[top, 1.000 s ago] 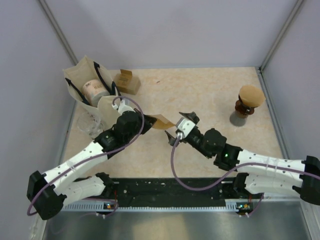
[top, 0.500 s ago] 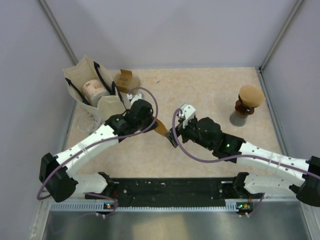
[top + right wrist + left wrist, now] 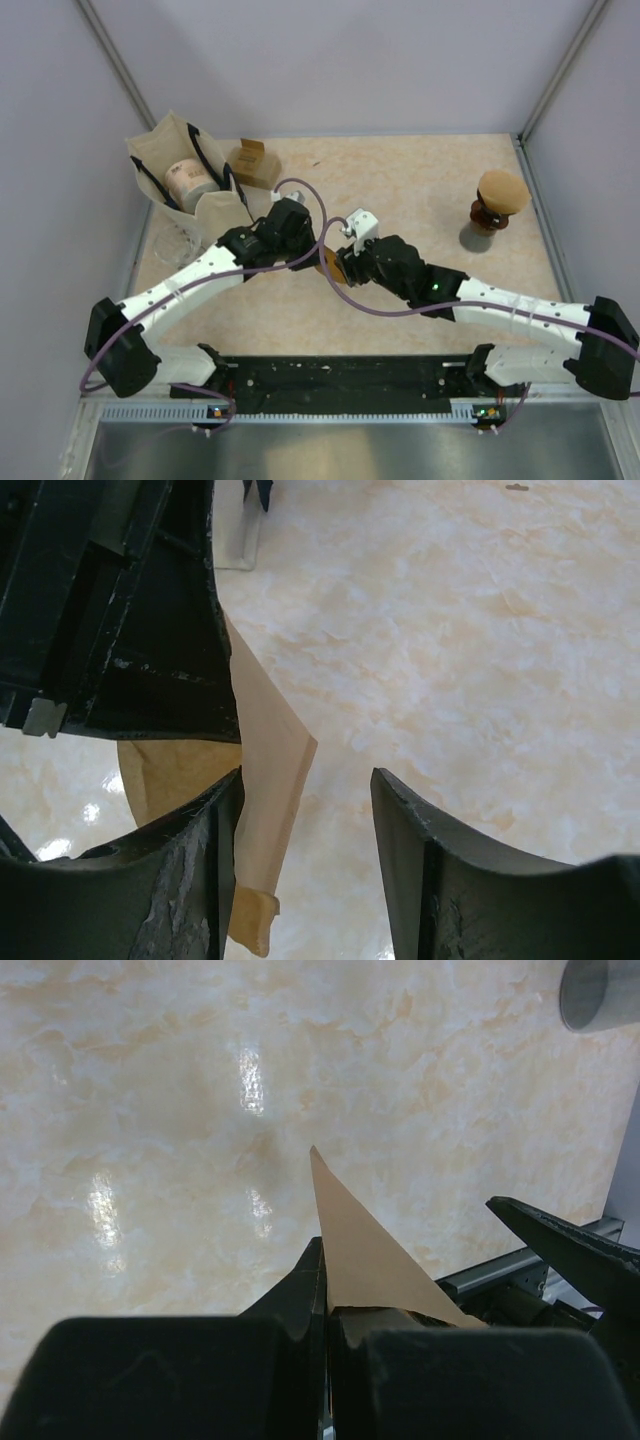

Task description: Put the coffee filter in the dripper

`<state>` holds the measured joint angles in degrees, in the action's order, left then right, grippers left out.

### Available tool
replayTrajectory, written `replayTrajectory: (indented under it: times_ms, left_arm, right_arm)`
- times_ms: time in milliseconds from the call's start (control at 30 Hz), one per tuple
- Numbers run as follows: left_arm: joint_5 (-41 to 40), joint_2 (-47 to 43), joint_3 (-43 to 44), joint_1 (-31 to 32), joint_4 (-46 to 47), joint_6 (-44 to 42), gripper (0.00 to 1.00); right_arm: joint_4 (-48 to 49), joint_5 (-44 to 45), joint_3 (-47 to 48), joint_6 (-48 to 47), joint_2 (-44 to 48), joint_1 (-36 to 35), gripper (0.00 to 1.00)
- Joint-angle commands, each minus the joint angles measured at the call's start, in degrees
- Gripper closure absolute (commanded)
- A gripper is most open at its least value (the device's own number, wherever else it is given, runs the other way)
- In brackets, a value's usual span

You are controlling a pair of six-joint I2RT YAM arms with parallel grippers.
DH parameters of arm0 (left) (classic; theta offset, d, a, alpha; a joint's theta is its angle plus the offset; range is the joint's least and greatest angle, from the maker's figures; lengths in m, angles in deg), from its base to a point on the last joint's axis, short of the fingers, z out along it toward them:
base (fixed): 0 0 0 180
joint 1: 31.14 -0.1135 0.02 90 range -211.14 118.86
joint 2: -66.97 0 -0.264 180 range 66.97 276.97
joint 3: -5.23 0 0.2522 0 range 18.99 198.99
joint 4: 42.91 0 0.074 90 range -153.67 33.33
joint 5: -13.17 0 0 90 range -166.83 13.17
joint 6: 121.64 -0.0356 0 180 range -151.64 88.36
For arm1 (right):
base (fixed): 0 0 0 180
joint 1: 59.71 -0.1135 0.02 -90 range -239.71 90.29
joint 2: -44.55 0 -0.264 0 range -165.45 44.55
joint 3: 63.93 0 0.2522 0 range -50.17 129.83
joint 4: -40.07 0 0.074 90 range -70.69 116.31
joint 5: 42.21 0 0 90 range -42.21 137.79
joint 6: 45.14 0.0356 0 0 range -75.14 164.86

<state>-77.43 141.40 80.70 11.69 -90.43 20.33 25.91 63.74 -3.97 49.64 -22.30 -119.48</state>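
My left gripper [image 3: 312, 248] is shut on a brown paper coffee filter [image 3: 326, 262] and holds it above the middle of the table. In the left wrist view the gripper [image 3: 326, 1265] pinches the filter [image 3: 365, 1255] by its base, with the point sticking out ahead. My right gripper [image 3: 341, 266] is open right against it. In the right wrist view the filter [image 3: 268, 745] hangs between my right gripper's [image 3: 305, 785] open jaws, close to the left finger [image 3: 190, 870]. The dripper [image 3: 500, 198], tan on top with a dark collar, stands far right, apart from both grippers.
A cream tote bag [image 3: 160, 160] with black handles holds a can [image 3: 190, 180] at the back left. A small cardboard box [image 3: 254, 162] lies beside it. A clear glass item [image 3: 180, 248] sits under the left arm. The enclosure walls close the back and sides.
The left gripper has carried the filter rightward. The right gripper has come down, and its open jaws now straddle the filter's free edge.
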Motion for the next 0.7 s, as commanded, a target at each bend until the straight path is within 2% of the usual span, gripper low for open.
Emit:
replayTrajectory:
  times_ms: [0,233,333,533,667]
  left_arm:
    - [1.3,0.3,2.4,0.0,1.5,-0.9,1.00]
    - [3.7,1.7,2.8,-0.1,2.4,-0.9,1.00]
    - [4.7,2.2,3.2,-0.1,2.7,-1.5,1.00]
    - [7.6,2.9,3.2,-0.5,2.9,-3.7,1.00]
    - [7.9,2.9,3.6,-0.9,2.6,-5.5,1.00]
  right_arm:
    - [3.2,4.2,0.6,1.5,-0.3,0.0,0.48]
    - [3.0,3.4,-1.0,0.1,-1.7,0.0,0.53]
    - [2.5,4.6,-0.5,0.0,-2.7,0.1,0.64]
    - [2.8,5.0,-0.5,-1.8,-3.3,0.1,0.66]
    - [2.3,6.1,-0.5,-2.8,-2.9,0.1,0.83]
